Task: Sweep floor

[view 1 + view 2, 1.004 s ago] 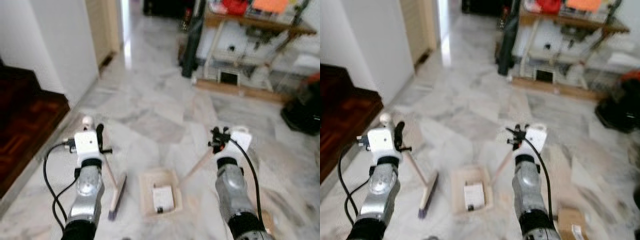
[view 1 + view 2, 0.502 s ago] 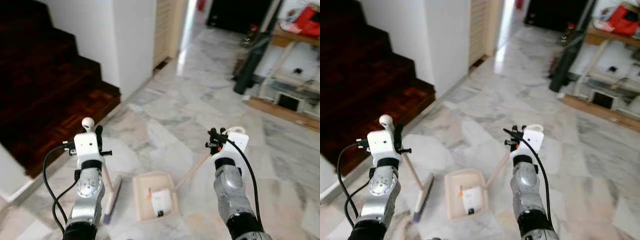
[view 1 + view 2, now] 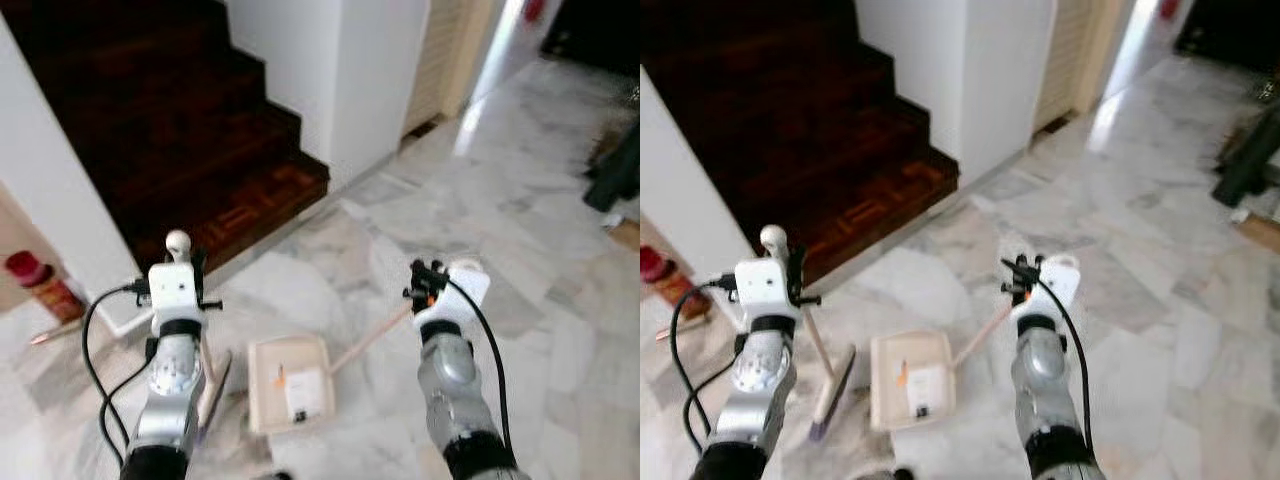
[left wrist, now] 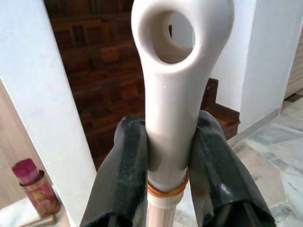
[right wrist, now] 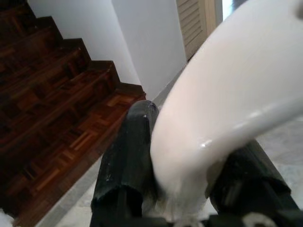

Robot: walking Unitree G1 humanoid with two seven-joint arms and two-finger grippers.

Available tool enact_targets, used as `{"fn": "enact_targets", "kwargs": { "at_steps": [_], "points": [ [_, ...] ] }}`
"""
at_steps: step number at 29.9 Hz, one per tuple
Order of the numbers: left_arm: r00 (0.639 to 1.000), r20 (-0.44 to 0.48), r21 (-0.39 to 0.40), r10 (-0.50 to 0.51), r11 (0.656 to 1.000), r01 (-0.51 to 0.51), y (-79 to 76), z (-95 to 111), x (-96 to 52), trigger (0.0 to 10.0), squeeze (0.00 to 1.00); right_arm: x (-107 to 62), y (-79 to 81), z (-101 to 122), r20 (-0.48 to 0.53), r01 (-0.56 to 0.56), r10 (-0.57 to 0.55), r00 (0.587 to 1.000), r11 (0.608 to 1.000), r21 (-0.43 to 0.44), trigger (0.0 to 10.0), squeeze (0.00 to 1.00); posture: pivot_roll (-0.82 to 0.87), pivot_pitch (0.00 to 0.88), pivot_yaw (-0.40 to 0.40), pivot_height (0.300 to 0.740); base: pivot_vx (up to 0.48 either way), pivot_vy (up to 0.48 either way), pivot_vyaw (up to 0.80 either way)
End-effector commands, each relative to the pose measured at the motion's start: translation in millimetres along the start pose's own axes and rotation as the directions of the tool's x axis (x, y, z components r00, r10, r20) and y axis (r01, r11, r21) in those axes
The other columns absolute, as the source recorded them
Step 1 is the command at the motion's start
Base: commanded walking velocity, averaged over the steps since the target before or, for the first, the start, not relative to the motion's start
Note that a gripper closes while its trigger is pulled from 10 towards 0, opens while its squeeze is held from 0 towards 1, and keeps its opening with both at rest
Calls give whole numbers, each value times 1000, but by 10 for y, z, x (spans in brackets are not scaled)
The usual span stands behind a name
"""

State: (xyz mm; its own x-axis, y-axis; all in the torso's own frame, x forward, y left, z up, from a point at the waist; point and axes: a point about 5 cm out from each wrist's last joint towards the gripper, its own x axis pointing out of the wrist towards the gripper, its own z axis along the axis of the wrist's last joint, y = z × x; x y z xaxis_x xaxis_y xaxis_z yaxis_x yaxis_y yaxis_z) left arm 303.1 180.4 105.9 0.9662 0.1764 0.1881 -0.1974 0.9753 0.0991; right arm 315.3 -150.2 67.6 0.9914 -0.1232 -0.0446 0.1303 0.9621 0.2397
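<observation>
Broom (image 3: 830,385) is yours in the left gripper (image 4: 173,156), clenched on its cream handle. Your right gripper (image 5: 184,156) grasps the dustpan's (image 3: 290,385) handle, pan on the marble floor (image 3: 560,260) near the stairs (image 3: 200,150).

Grey-veined white marble floor (image 3: 560,300). Dark reddish-brown parquet wooden stairs (image 3: 190,130). White painted wall (image 3: 345,70). Cream plastic broom handle (image 4: 177,94), orange band near black fingers (image 4: 125,175). Beige rectangular dustpan (image 3: 290,385), white handle (image 5: 227,118). Red cylindrical container (image 3: 45,287).
</observation>
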Motion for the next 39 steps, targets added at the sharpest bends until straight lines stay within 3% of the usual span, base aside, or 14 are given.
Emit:
{"fn": "enact_targets", "kwargs": {
  "at_steps": [1,5,13,22,35,39],
  "points": [
    [999,48,7,-17,1000,17,-25,116,54,10000,0,39,21,113,42,2,-3,999,1000,25,10000,0,96,0,-10,740,0,0,0],
    [999,48,8,-19,1000,19,-28,126,70,10000,0,43,10,99,31,18,-18,999,1000,18,10000,0,98,0,-7,740,0,0,0],
    [998,54,7,6,1000,-6,-15,144,74,10000,0,64,3,18,-55,55,-50,997,994,89,10000,0,103,0,-14,740,0,0,0],
    [998,58,-6,26,1000,-26,-22,158,79,10000,0,82,-7,41,-59,44,-39,998,995,93,10000,0,103,0,-26,740,0,0,0],
    [998,49,-18,34,999,-33,-44,132,32,10000,0,89,16,78,-47,6,-3,999,998,68,10000,0,106,0,-36,740,0,369,0],
    [998,50,-18,28,999,-27,-59,135,37,10000,0,97,31,118,-18,-2,3,1000,999,50,10000,0,104,0,-33,740,0,263,619]
  ]
}}
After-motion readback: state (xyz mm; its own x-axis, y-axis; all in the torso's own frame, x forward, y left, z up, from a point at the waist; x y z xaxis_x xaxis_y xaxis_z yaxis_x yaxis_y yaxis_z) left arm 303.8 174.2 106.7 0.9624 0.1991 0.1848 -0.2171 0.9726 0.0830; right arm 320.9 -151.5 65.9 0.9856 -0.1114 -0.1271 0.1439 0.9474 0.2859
